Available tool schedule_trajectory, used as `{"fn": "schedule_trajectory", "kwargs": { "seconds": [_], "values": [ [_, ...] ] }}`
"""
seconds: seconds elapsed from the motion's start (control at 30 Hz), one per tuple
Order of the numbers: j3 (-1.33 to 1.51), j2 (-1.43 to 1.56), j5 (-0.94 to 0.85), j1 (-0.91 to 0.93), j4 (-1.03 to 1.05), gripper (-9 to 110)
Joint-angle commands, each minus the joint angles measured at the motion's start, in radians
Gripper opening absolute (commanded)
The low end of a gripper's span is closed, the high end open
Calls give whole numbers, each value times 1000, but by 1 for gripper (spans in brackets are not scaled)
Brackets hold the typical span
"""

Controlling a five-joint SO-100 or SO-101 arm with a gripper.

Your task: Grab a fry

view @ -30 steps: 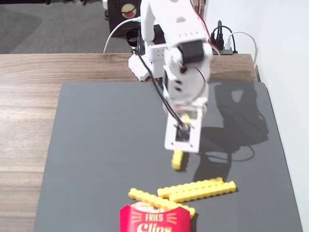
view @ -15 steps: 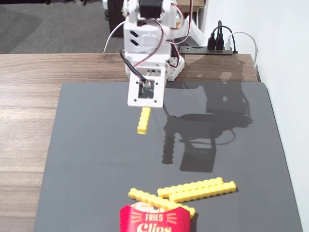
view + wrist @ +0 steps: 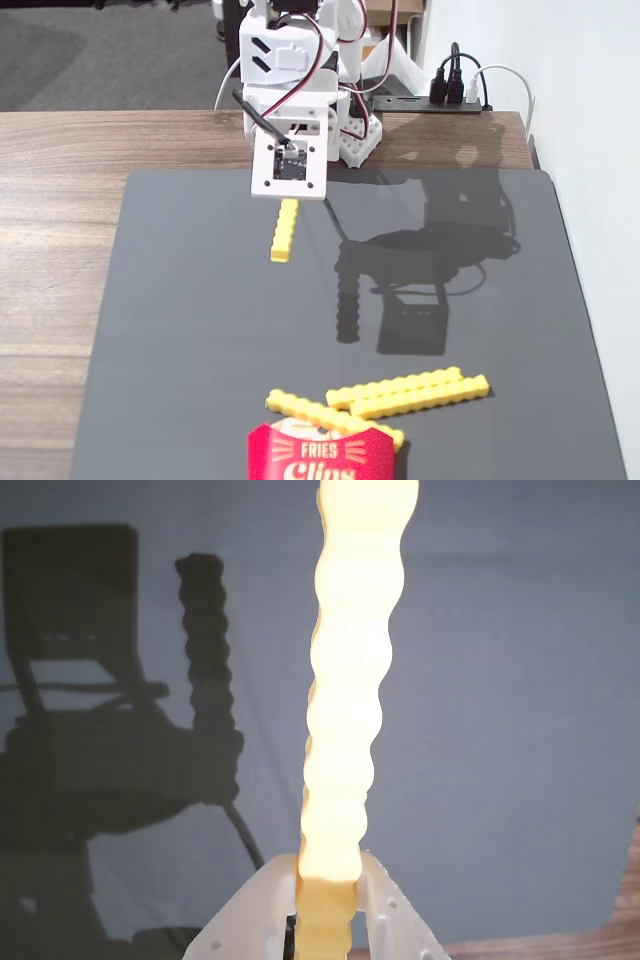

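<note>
Spreading across the brown wooden table (image 3: pixel 60 200), a dark grey mat (image 3: pixel 200 330), white two-finger gripper (image 3: pixel 325 905) clenched on the thin bumpy yellow plastic fry (image 3: pixel 285 230), raised above the mat's far side.

Fry (image 3: pixel 345 700): yellow plastic, bumpy segmented edge, smooth skin with a soft sheen; overexposed to pale cream in the wrist view. Gripper (image 3: pixel 325 905): white plastic, matt, faintly grainy, small round holes in its faces. Arm body (image 3: pixel 290 70): same white plastic, matt; red and black insulated wires looped over it. Mat (image 3: pixel 200 330): dark grey, smooth, semi-matt, takes crisp shadows. Table (image 3: pixel 60 220): brown wood-grain surface, low sheen. Paired yellow sticks (image 3: pixel 410 392): same segmented plastic. Carton (image 3: pixel 320 455): red, glossy, white lettering; material cannot be told.
</note>
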Motion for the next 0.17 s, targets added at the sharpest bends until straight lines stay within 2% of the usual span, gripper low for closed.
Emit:
{"fn": "schedule_trajectory", "kwargs": {
  "seconds": [0.0,0.13],
  "values": [
    [-48,-9,0,-8,5,1],
    [-48,-15,0,-6,5,1]
  ]
}}
